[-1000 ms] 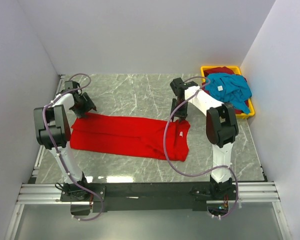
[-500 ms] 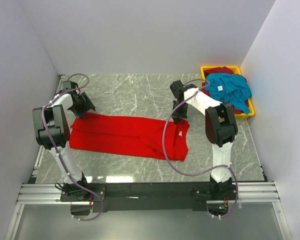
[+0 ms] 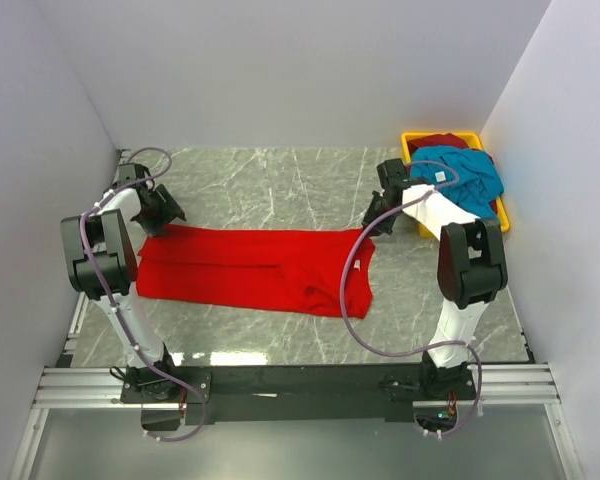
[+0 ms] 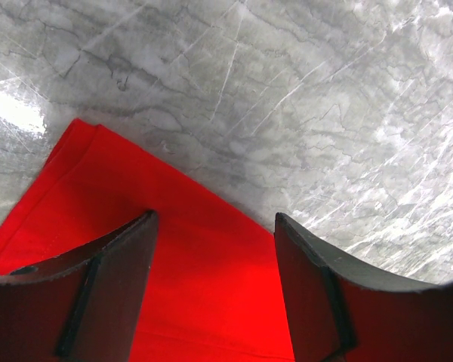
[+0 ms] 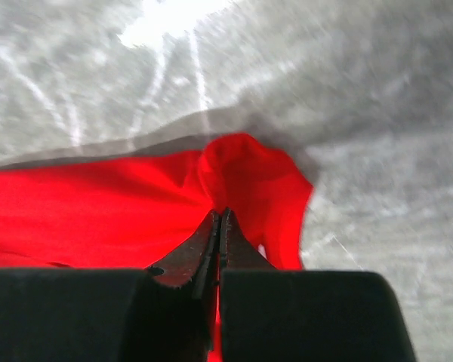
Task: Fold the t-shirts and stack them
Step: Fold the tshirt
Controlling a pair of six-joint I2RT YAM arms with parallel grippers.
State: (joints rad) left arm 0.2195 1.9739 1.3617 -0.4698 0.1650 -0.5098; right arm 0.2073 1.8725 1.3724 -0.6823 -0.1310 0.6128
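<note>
Rightward toward the yellow bin [image 3: 412, 136] the right gripper [image 5: 219, 226] has swung, jaws clamped on the red t-shirt [image 3: 250, 270] corner nearest it, pulling the shirt taut for folding. The left gripper [image 4: 211, 226] hovers agape over the corner farthest from the bin.

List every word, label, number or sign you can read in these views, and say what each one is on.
No text can be read anywhere.
The white tag on the teal-blue t-shirt in the yellow bin: too small to read.
No print shows on the red t-shirt or the table.
</note>
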